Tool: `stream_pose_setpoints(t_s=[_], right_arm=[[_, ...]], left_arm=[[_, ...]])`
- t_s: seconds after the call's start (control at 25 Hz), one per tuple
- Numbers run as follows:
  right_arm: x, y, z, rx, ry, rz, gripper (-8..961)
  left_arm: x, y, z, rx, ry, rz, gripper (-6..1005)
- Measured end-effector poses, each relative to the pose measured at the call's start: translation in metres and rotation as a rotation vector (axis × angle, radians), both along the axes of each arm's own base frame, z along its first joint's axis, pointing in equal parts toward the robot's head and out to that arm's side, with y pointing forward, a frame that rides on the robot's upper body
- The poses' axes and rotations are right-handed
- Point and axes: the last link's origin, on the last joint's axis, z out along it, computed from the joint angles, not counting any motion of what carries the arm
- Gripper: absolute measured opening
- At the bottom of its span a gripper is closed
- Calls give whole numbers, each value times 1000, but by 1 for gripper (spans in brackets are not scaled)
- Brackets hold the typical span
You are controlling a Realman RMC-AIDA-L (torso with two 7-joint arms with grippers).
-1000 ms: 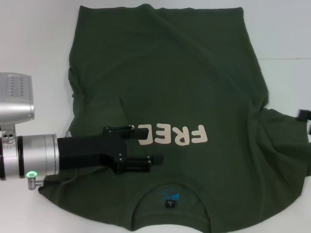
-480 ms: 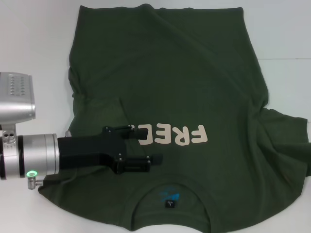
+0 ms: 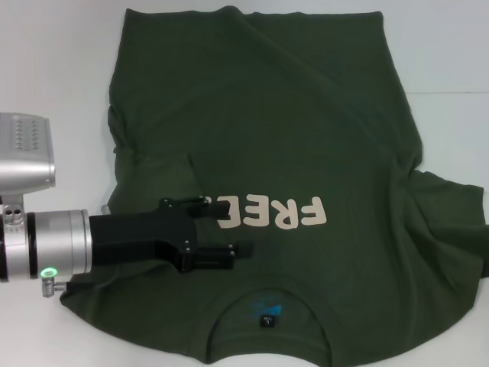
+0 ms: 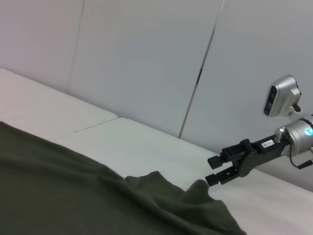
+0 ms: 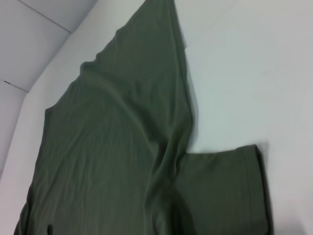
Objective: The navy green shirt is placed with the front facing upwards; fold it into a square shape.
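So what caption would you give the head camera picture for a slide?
Left end effector, fingers apart, over the navy green shirt spread on a white table, covering part of its "FREE!" lettering.

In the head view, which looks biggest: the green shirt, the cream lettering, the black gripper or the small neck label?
1. navy green shirt
2. left gripper, nearer the camera, so flattered
3. cream lettering
4. neck label

Support surface: a plain white table [image 3: 53, 61] with a faint seam line. One item lay directly on it: the navy green shirt [image 3: 290, 138], spread flat and front up, cream lettering showing, collar at the near edge, one sleeve rumpled.
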Motion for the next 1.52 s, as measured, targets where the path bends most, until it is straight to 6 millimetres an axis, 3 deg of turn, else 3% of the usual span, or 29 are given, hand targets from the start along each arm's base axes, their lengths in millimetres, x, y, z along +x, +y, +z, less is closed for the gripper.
stream_pose_setpoints(t_s=[0.56,1.2,1.4,1.52], right_arm=[[-7,17,-15,-33,-18,10,768],[-3,12,-16,-35,1,-18,375],[0,13,-9,-11,9,-39,136],[1,14,-3,0,4,-45,54]], left_arm=[[-2,2,0,15,11,10,860],[-2,5,2,26,17,14,859],[-2,5,2,25,17,13,859],[-2,5,2,24,12,13,859]])
